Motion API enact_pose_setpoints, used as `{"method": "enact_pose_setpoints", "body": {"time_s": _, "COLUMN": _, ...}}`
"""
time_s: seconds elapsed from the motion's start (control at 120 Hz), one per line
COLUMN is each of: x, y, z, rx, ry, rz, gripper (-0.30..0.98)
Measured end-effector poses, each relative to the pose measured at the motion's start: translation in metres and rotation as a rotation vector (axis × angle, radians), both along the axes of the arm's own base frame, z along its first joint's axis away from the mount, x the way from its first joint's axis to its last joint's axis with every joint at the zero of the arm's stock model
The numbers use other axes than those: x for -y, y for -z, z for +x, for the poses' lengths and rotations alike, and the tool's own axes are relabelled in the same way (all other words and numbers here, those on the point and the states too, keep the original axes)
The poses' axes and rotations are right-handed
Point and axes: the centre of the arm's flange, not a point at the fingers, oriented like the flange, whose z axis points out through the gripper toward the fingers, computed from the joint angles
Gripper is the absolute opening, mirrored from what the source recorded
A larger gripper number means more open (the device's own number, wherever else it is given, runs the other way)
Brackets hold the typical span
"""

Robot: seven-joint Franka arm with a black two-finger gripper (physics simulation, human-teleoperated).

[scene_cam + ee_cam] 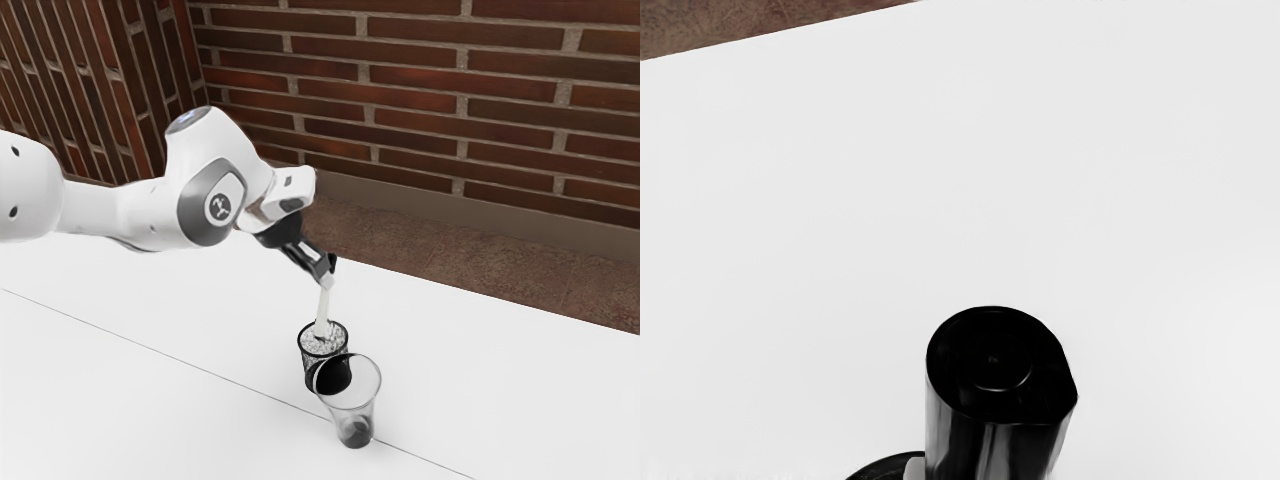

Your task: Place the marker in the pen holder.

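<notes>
My gripper is shut on the upper end of the marker, above the pen holder. The marker has a white body and hangs nearly upright, slightly tilted. Its lower end overlaps the mouth of the black mesh pen holder; how deep it reaches is hard to tell. In the wrist view, the marker's black end stands large, with part of the pen holder's dark rim beside it.
A clear, tapered glass stands right beside the pen holder, overlapping it in the exterior view. Both are on the white table, whose far edge runs along a brown floor and a brick wall.
</notes>
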Motion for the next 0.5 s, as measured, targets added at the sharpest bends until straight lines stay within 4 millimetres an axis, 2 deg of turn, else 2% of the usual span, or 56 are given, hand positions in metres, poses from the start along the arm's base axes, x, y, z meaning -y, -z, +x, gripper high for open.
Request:
{"method": "enact_pose_setpoints", "body": {"time_s": 0.1, "x": -0.032, "y": 0.004, "z": 0.008, "rx": -0.005, "ry": -0.058, "rz": 0.001, "gripper": -0.08}}
{"method": "enact_pose_setpoints", "body": {"time_s": 0.192, "x": -0.043, "y": 0.004, "z": 0.010, "rx": -0.006, "ry": -0.077, "rz": 0.000, "gripper": -0.08}}
{"method": "enact_pose_setpoints", "body": {"time_s": 0.258, "x": -0.038, "y": 0.004, "z": 0.009, "rx": -0.006, "ry": -0.069, "rz": 0.000, "gripper": -0.08}}
{"method": "enact_pose_setpoints", "body": {"time_s": 0.367, "x": -0.019, "y": 0.004, "z": 0.005, "rx": -0.005, "ry": -0.036, "rz": 0.000, "gripper": -0.08}}
{"method": "enact_pose_setpoints", "body": {"time_s": 0.5, "x": -0.001, "y": 0.012, "z": -0.001, "rx": -0.020, "ry": -0.003, "rz": 0.004, "gripper": -0.08}}
